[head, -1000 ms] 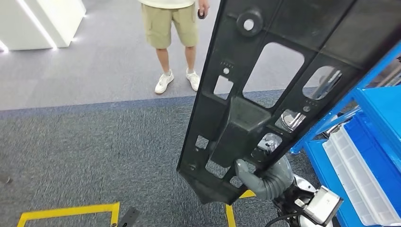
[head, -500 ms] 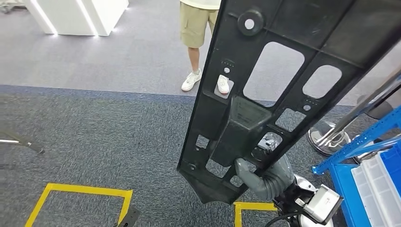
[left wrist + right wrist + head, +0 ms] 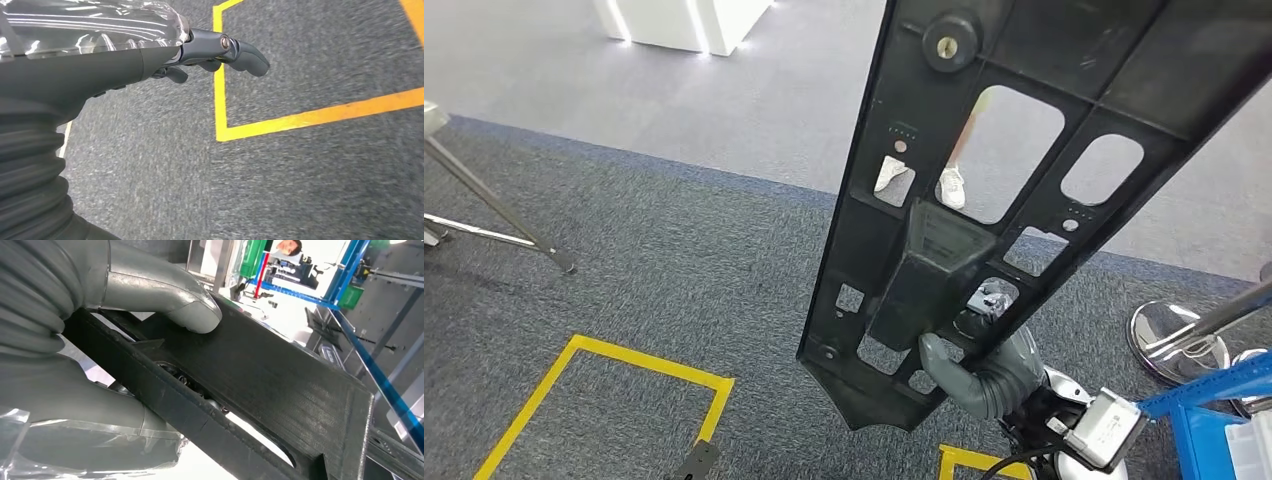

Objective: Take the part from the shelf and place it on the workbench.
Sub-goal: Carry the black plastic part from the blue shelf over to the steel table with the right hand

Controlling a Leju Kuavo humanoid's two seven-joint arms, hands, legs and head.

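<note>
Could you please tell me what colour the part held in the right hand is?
The part is black, best seen in the head view.

Right robot hand grips (thumb on top) — left robot hand hangs, fingers loosely extended.

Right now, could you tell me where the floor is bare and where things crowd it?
Bare carpet lies inside the yellow tape square and between it and the table leg. The right side is crowded: the black part held by the right hand, the chrome post base and the blue shelf.
</note>
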